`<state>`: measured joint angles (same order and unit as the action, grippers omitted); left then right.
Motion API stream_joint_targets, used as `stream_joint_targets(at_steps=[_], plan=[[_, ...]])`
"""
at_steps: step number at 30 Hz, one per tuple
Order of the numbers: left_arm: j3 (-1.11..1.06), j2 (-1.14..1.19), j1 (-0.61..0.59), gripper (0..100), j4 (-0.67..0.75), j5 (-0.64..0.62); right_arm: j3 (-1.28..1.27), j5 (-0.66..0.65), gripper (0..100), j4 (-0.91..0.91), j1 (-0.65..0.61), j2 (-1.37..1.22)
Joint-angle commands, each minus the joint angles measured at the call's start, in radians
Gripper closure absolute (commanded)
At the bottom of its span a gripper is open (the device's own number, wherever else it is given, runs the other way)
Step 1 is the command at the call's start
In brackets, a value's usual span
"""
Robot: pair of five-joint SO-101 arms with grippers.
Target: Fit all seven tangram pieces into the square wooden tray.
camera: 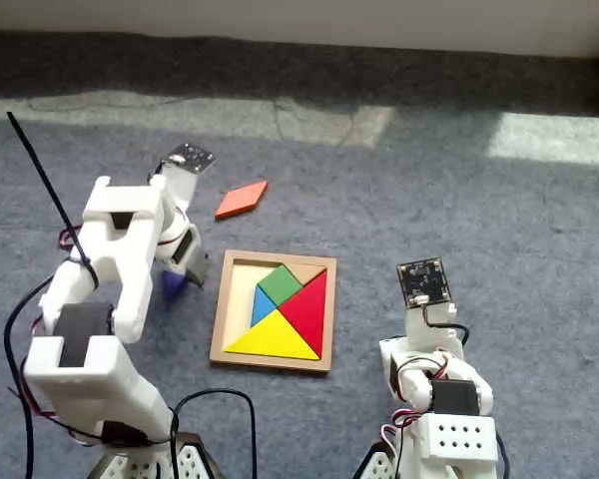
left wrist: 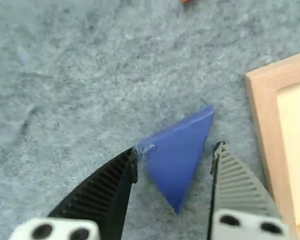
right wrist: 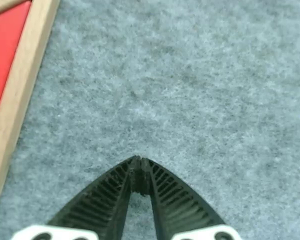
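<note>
The left pincer [left wrist: 175, 152] is spread wide with its 2 fingers on either side of the blue triangle [left wrist: 180, 145], which lies flat on the grey carpet [left wrist: 80, 75] just beside the wooden tray [left wrist: 262, 115]. The black fingertip [left wrist: 132, 156] touches the triangle's corner. The right pincer [right wrist: 140, 172] is pressed together and holds nothing.

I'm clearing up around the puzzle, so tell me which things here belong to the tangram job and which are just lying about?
Belongs to the job:
wooden tray
coloured pieces already in it
blue triangle, inside the open left claw
orange piece, out on the carpet

Just lying about:
black cable
the carpet itself
right claw, shut on nothing
</note>
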<state>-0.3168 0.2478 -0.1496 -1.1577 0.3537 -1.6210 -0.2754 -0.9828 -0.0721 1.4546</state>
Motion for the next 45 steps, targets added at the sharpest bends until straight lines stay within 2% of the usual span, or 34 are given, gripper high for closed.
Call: stream_joint_targets(at_steps=[1,10,15,24,27,34,37,42,45], plan=[[0.076,0.058,-0.010,79,0.011,0.009,0.004,-0.015,99.3,0.012,0.012,0.012],[0.156,0.120,-0.004,86,-0.015,0.003,0.004,-0.015,99.3,0.012,0.012,0.012],[0.188,0.087,0.013,91,-0.081,0.003,0.004,-0.015,99.3,0.012,0.012,0.012],[0.179,-0.117,0.153,96,-0.166,-0.008,0.004,-0.015,99.3,0.012,0.012,0.012],[0.179,-0.148,0.202,96,-0.187,-0.057,0.004,-0.015,99.3,0.012,0.012,0.012],[0.136,-0.151,0.338,95,-0.196,-0.069,0.004,-0.015,99.3,0.012,0.012,0.012],[0.099,-0.151,0.363,93,-0.172,-0.084,0.004,-0.015,99.3,0.012,0.012,0.012],[0.047,-0.150,0.360,77,-0.107,-0.161,0.004,-0.015,99.3,0.012,0.012,0.012],[0.053,-0.150,0.360,76,-0.103,-0.160,0.004,-0.015,99.3,0.012,0.012,0.012]])
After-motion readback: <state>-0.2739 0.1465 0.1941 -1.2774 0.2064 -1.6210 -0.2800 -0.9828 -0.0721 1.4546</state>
